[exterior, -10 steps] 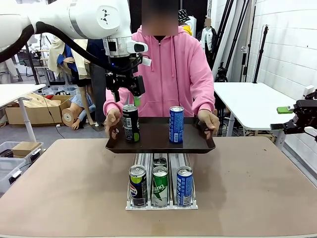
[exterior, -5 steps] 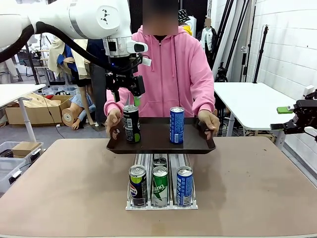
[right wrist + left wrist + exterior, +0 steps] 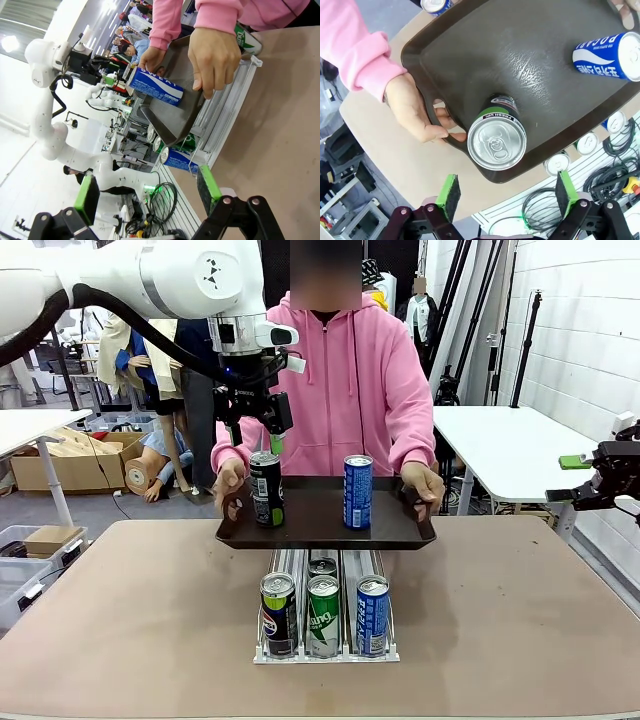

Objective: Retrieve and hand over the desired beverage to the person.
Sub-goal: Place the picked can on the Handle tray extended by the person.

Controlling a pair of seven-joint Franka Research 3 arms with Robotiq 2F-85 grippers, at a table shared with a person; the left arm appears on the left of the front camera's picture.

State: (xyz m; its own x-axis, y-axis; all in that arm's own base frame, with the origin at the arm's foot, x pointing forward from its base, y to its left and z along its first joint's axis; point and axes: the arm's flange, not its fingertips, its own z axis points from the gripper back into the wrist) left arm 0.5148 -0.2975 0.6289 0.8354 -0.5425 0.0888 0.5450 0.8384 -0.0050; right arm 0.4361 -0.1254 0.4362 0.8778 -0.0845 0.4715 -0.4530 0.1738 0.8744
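Observation:
The person [image 3: 345, 370] in a pink hooded sweatshirt stands at the far side, both hands holding a dark brown tray [image 3: 310, 530] above the table. A black and green can [image 3: 265, 488] and a blue can [image 3: 357, 492] stand upright on it. My left gripper [image 3: 255, 440] hangs open just above the black can, not touching it. In the left wrist view the black can's top [image 3: 497, 145] lies ahead of the open gripper [image 3: 507, 192], near the tray's edge [image 3: 445, 65]. My right gripper [image 3: 565, 480] stays open at the far right, away from the tray [image 3: 175, 117].
A white rack [image 3: 325, 625] on the table below the tray holds several upright cans in three lanes. The person's hand [image 3: 415, 112] grips the tray's handle close to the black can. A white side table [image 3: 510, 445] stands at the right.
The person has kept the tray and its two cans in nearly the same place. Both arms are unmoved and both grippers stay open.

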